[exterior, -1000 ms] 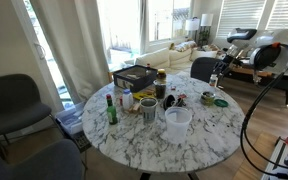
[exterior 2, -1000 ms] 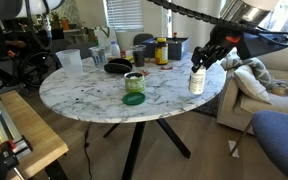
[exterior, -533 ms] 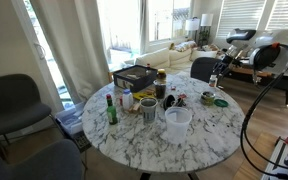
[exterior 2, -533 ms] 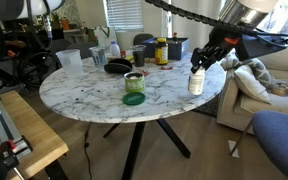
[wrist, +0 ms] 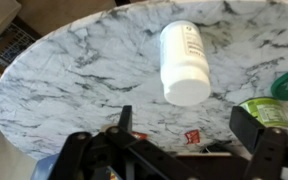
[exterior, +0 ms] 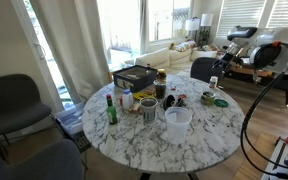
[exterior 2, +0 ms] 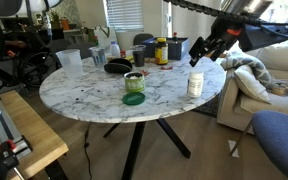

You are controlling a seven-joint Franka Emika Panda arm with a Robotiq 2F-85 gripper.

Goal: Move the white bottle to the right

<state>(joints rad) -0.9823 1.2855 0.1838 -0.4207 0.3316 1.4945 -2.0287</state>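
One slim white bottle was seen standing upright on the marble table, its long axis vertical and its cap pointed straight up. It was placed close to the table's rim, on the side nearest the sofa in an exterior view. In the wrist view the bottle was looked down on from above, so that the cap end faced the camera and the labelled side ran away from it across the table.

The claw was held in the air just above the bottle, clear of the cap and not touching it. In the wrist view the claw was shown released, with its two fingers spread wide apart and nothing gripped between them.

Near the bottle, further in from the rim, a short green-tinted jar was set, with a flat green lid laid on the marble just beside it. Well apart, across the table, a green bottle and a wide translucent tub were stood.
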